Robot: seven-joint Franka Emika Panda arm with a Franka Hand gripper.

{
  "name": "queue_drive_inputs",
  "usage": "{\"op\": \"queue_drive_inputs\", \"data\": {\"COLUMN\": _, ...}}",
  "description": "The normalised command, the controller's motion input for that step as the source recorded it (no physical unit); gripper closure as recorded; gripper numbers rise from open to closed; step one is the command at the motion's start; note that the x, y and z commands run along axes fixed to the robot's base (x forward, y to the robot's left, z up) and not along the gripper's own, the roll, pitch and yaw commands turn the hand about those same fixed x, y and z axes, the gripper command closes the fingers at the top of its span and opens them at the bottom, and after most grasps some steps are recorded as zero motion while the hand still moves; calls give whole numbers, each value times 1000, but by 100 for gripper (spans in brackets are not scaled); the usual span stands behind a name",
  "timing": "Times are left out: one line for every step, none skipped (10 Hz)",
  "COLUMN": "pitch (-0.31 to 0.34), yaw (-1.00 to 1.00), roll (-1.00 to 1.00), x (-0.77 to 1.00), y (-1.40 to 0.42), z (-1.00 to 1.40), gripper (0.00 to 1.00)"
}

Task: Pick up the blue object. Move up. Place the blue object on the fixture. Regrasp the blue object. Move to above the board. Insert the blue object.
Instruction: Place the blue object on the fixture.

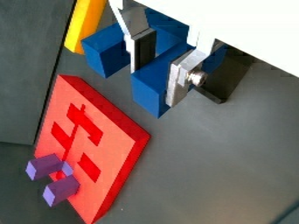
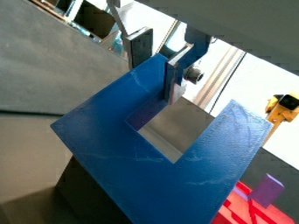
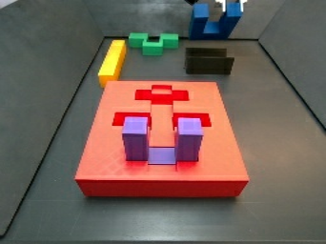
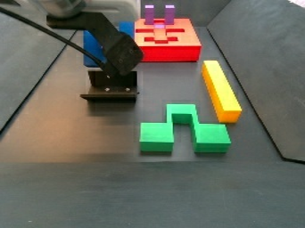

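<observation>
Fingers [image 1: 184, 77] of the gripper [image 1: 163, 61] are pinched on one prong of the blue object [image 1: 149, 83]. One silver plate is on the outside of that prong and the other is in the gap between the two prongs. In one side view the gripper hangs above the fixture [image 3: 209, 61], and the blue object [image 3: 207, 20] is up in the air there, well clear of the fixture's top.

I think the pick-up is done and this is the "move up" step, or the start of placing. Next the arm has to bring the block down onto the fixture [image 4: 111, 86], line it up with the open front, and only then let go. If it comes down crooked, the block could catch on the fixture's wall.

In a side view the two prongs of the blue object point up and the joining base is low, facing the fixture. Its long way runs up along the prongs, I think, but the arm hides much of it.

Away from the fixture, the red board [image 3: 163, 181] lies flat on the tabletop with a purple U-shaped block [image 3: 158, 136] already sitting in it. A green block [image 4: 181, 131] and a yellow bar [image 4: 220, 89] lie near the fixture too.
</observation>
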Motion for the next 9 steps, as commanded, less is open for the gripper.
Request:
{"op": "queue_drive_inputs", "data": {"pitch": 280, "yaw": 0, "roll": 229, "x": 83, "y": 31, "z": -103, "gripper": 100}}
{"op": "queue_drive_inputs", "data": {"pitch": 223, "yaw": 0, "roll": 220, "x": 140, "y": 0, "z": -74, "gripper": 100}}
{"op": "queue_drive_inputs", "data": {"pitch": 183, "yaw": 0, "roll": 254, "x": 129, "y": 0, "z": -66, "gripper": 100}}
{"op": "queue_drive_inputs", "data": {"pitch": 103, "yaw": 0, "roll": 109, "x": 137, "y": 0, "z": -60, "gripper": 100}}
{"op": "queue_drive_inputs", "data": {"pitch": 71, "yaw": 0, "roll": 54, "x": 186, "y": 0, "z": -123, "gripper": 100}}
{"op": "queue_drive_inputs", "data": {"pitch": 60, "yaw": 0, "roll": 0, "x": 271, "y": 0, "z": -180, "gripper": 100}}
{"op": "queue_drive_inputs", "data": {"pitch": 46, "yaw": 0, "roll": 0, "x": 320, "y": 0, "z": -217, "gripper": 100}}
{"op": "queue_drive_inputs", "data": {"pitch": 37, "yaw": 0, "roll": 0, "x": 291, "y": 0, "z": -231, "gripper": 100}}
{"op": "queue_drive_inputs", "data": {"pitch": 37, "yaw": 0, "roll": 0, "x": 269, "y": 3, "z": -240, "gripper": 100}}
